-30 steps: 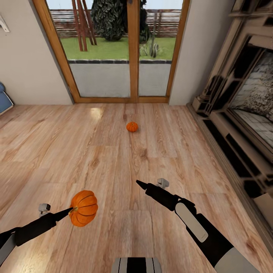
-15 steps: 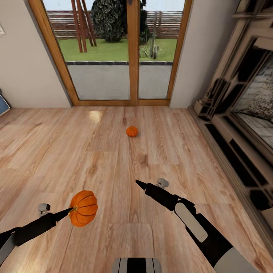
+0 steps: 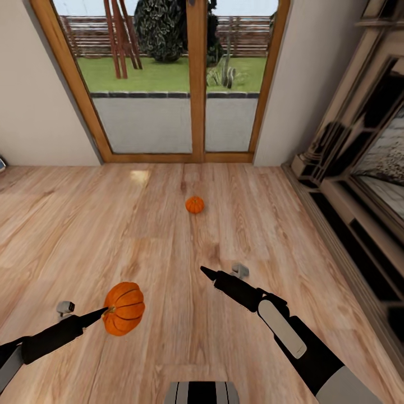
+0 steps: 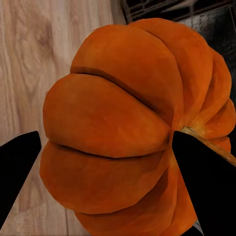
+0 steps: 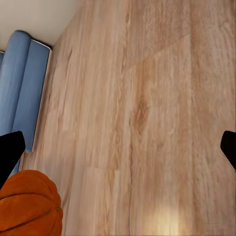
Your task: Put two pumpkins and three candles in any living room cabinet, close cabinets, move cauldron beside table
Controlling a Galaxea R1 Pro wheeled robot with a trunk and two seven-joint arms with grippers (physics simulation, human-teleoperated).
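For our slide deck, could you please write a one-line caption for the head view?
Left tool holds one pumpkin while a second pumpkin sits on the wooden floor before the glass doors.

Wood-plank floor [image 3: 168, 224], glass patio doors [image 3: 168, 78] — sunlit garden beyond, grey-beige fireplace surround [image 3: 359, 185]

No readable text, label, brand or number appears anywhere, as far as these renders show.

Black tapered arms [image 3: 247, 294] with grey panels, small grey wrist cameras.
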